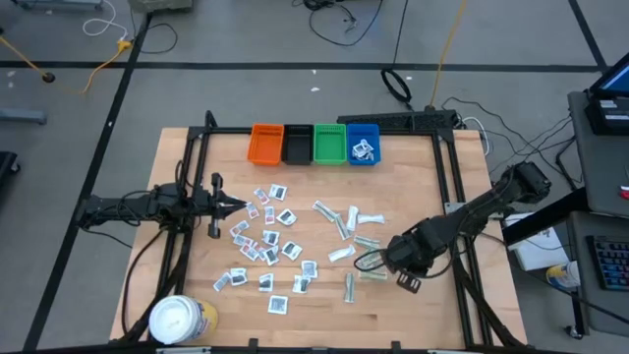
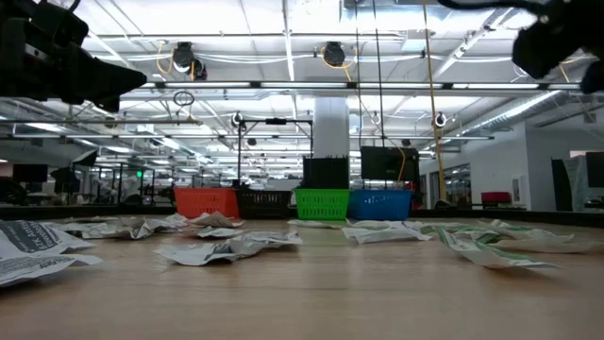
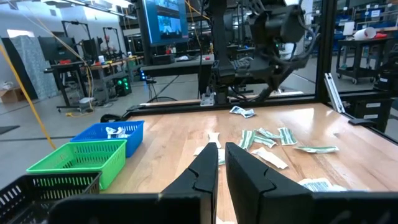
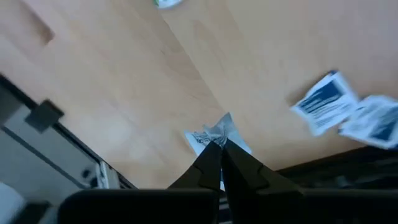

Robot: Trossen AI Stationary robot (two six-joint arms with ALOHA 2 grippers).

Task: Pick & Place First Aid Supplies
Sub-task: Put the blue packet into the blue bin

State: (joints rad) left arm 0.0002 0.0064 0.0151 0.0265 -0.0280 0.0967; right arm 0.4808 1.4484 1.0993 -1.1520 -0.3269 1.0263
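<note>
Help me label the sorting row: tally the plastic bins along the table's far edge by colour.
Orange bin: 1
Black bin: 1
Green bin: 1
Blue bin: 1
Total: 4
</note>
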